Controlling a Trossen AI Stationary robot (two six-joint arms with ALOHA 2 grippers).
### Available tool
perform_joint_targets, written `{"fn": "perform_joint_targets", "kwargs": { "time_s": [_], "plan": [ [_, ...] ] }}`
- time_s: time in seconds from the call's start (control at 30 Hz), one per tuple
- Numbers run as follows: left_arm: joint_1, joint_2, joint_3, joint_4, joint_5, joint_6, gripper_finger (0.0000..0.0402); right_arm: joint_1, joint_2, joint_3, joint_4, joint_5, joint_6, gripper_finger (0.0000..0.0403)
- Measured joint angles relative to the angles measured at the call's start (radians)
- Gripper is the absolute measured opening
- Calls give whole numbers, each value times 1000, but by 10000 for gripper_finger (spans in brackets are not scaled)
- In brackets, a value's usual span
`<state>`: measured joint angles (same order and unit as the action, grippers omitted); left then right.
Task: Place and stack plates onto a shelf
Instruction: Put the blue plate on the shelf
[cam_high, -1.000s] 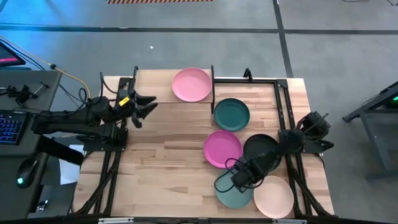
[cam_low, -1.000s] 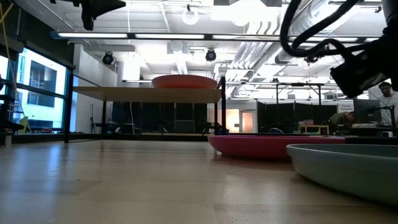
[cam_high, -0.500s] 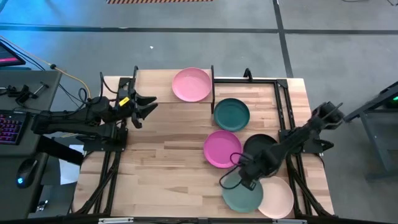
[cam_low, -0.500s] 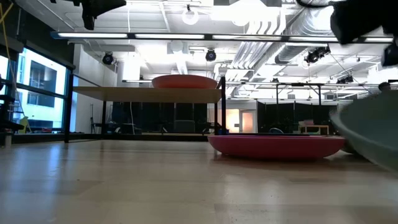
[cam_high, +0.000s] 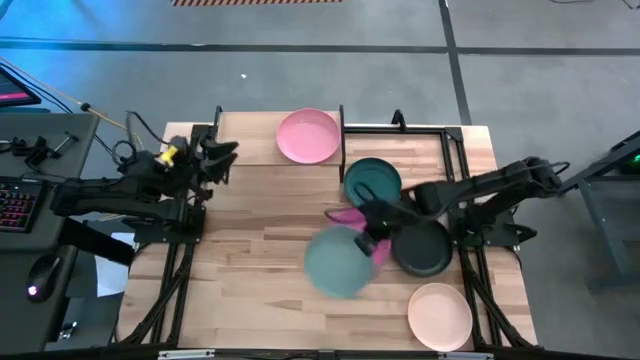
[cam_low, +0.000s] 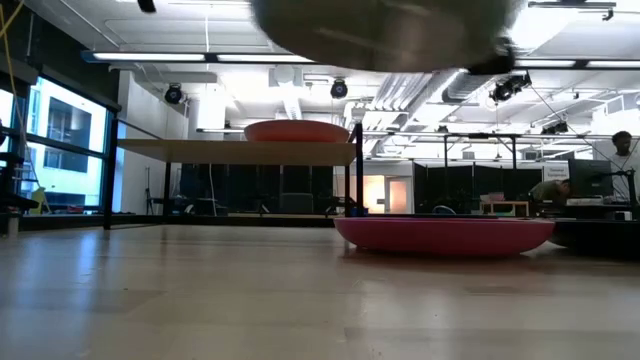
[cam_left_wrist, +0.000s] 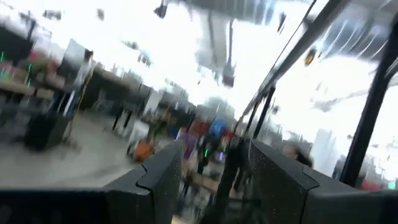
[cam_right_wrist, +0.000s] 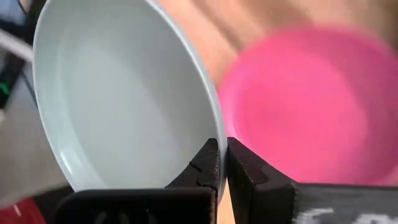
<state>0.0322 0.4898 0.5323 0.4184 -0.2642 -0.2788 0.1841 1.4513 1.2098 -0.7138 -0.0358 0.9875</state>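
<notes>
My right gripper (cam_high: 368, 238) is shut on the pale teal plate (cam_high: 335, 262), held in the air above the magenta plate (cam_high: 347, 215), which lies flat mid-table. The pale teal plate also shows at the top of the low view (cam_low: 385, 35). The light pink plate (cam_high: 308, 135) sits on the shelf (cam_low: 200, 150). The dark teal (cam_high: 372, 180), black (cam_high: 420, 250) and peach (cam_high: 440, 315) plates lie flat on the table. My left gripper (cam_high: 222, 158) is open and empty beside the shelf's left end. My right gripper pinches the pale teal plate's rim (cam_right_wrist: 214, 140) between its two fingers, one finger (cam_right_wrist: 205, 163) on the inner side and one (cam_right_wrist: 245, 169) on the outer side. It comes from the table's right side. The plate is lifted clear and reaches out toward the left.
Black metal posts (cam_high: 343, 125) and rails flank the shelf and run along the table's right side (cam_high: 455, 180). Bare wood lies at the table's left and near-left (cam_high: 250, 270). A desk with a keyboard (cam_high: 15, 200) stands left of the table.
My right gripper has lifted the pale teal plate off the table's near right and carried it up and toward the left and far edge, over the magenta plate. My left gripper has shifted a little toward the far edge and turned.
</notes>
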Motion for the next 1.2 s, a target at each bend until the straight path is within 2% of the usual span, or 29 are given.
{"fn": "perform_joint_targets", "kwargs": {
  "time_s": [0.13, 0.43, 0.6, 0.77, 0.93, 1.07, 1.2],
  "plan": [
    [0, 1, 55, 25, -7, 57, 174, -81, 94, 149, 5, 30, -67, 0],
    [0, 24, 142, -8, -8, 214, 174, -275, 407, 632, 10, 109, -312, 0],
    [0, 25, 142, -14, -8, 207, 174, -369, 580, 866, 24, 113, -339, 0],
    [0, 25, 142, -15, -8, 205, 174, -414, 737, 1044, 47, 100, -333, 0],
    [0, 25, 142, -15, -8, 205, 174, -433, 859, 1148, 53, 137, -285, 0],
    [0, 25, 142, -14, -9, 205, 174, -450, 876, 1100, 136, 137, -215, 0],
    [0, 25, 142, -14, -9, 205, 174, -467, 896, 1099, 144, 148, -174, 0]
  ]
}}
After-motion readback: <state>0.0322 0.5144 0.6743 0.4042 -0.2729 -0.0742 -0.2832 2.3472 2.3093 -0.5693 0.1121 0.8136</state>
